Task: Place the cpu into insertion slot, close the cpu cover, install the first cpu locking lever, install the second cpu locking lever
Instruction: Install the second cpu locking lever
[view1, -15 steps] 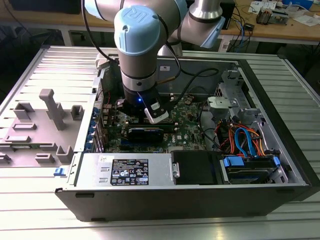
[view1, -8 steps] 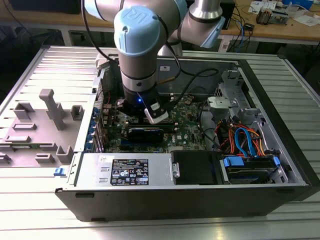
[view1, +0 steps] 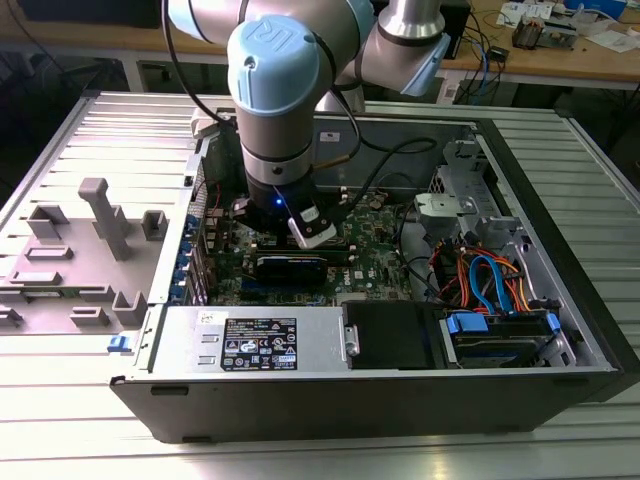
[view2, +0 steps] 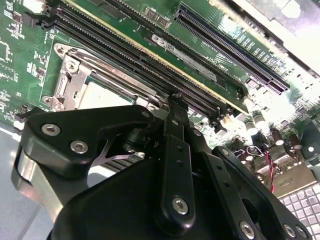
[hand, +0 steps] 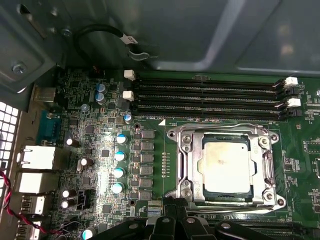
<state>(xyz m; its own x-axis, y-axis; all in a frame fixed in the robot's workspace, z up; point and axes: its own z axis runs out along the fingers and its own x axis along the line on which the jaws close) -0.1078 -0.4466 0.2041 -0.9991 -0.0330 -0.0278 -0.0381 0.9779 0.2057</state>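
Risk: my pincer (view2: 175, 107) hangs just above the socket edge, so a skewed push could slip off a locking lever (hand: 220, 127) and scrape the green motherboard (hand: 150, 175).
Pincer: it is clenched; I see nothing held in it.
Cpu (hand: 225, 167): just beyond my tip, seated in the insertion slot (hand: 186, 192).
Cpu cover (hand: 265, 165): down, framing the chip.
Memory slots (hand: 205, 97): beyond the socket, near enough to snag.
Surface: open computer case (view1: 560, 330) lying on a ribbed metal table (view1: 130, 140).
Room: cluttered wooden workbench (view1: 560, 55) behind.
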